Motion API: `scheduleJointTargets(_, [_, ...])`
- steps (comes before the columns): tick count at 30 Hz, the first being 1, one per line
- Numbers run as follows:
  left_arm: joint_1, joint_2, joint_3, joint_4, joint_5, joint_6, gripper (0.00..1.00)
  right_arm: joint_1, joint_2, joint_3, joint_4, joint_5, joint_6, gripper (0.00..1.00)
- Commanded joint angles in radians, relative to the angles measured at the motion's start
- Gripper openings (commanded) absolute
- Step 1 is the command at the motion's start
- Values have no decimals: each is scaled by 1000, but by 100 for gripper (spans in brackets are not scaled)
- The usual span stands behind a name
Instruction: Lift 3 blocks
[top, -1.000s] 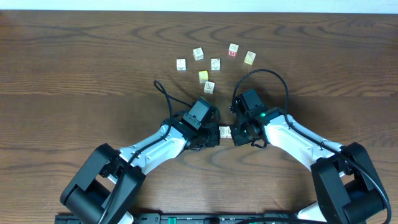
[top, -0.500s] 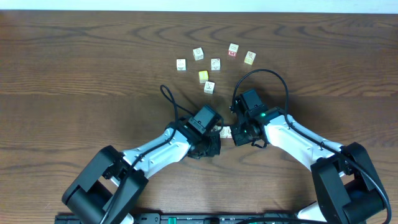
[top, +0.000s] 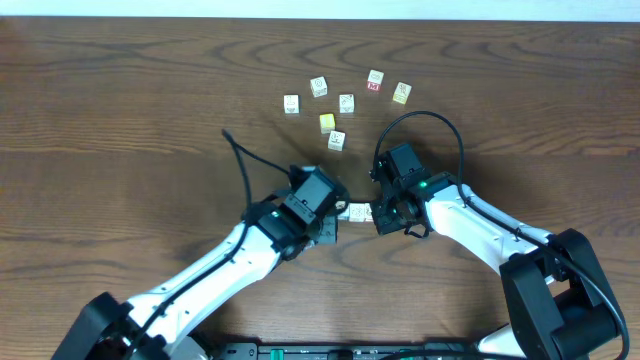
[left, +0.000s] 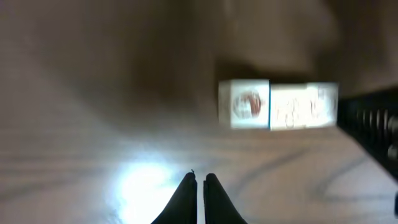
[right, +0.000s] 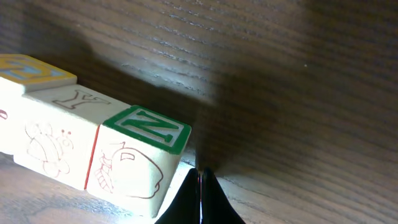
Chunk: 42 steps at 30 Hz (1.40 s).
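Overhead, both white-and-black arms are reaching in towards the middle of the dark wooden table (top: 120, 120). A short row of three tiny pale wooden picture blocks (top: 356, 212) is lying on it between them. The left gripper (top: 336, 217) is sitting near one end of the row and the right gripper (top: 381, 216) just beside the other — whether either is touching wood I cannot tell from up here.

The left wrist camera is giving a blurred picture. In it the left gripper (left: 199, 190) is showing its two fingers pressed together, clenched on nothing and pointing at bare table. The blocks (left: 278, 106) are lying apart from its tips, ahead and to the right. Two pale faces are showing side by side, the left one carrying a reddish picture.

The right wrist camera is showing the right gripper (right: 200, 186) squeezed to a single dark point, also empty. Its tip is hanging just beside the lower corner of the nearest cube, a pale one with a green letter N on top (right: 142, 152). That cube is touching the next, which is showing a Y on top and a red-lined drawing — and a third with a blue-and-yellow top is closing the row.

Farther back, seven other small cubes (top: 346, 102) are lying scattered, a plain yellow cube (top: 327, 122) among them.
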Motion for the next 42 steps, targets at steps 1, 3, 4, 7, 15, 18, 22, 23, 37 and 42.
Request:
scheduleJointTargets(1, [45, 21, 3, 42, -69, 75, 7, -6, -2, 0, -1, 0, 56, 1])
scheduleJointTargets(3, [65, 39, 3, 66, -62, 75, 7, -7, -2, 0, 0, -25, 75, 1])
scheduleJointTargets(4, [77, 50, 3, 84, -50, 78, 7, -7, -2, 0, 0, -40, 85, 1])
scheduleJointTargets(7, [105, 76, 3, 137, 9, 103, 7, -7, -2, 0, 6, -64, 95, 1])
scheduleJointTargets(15, [109, 112, 3, 178, 75, 130, 7, -7, -2, 0, 12, -78, 110, 1])
scheduleJointTargets(18, [109, 129, 3, 179, 88, 131, 7, -7, -2, 0, 12, -78, 126, 1])
scheduleJointTargets(22, [109, 142, 3, 178, 89, 132, 7, -7, -2, 0, 10, -77, 171, 1])
scheduleJointTargets(23, [109, 142, 3, 178, 89, 132, 7, -7, -2, 0, 10, -77, 180, 1])
scheduleJointTargets(37, [114, 180, -3, 182, 115, 232, 7, -7, -2, 0, 22, -77, 254, 1])
scheduleJointTargets(42, [132, 221, -3, 223, 173, 232, 7, -7, -2, 0, 21, -77, 254, 1])
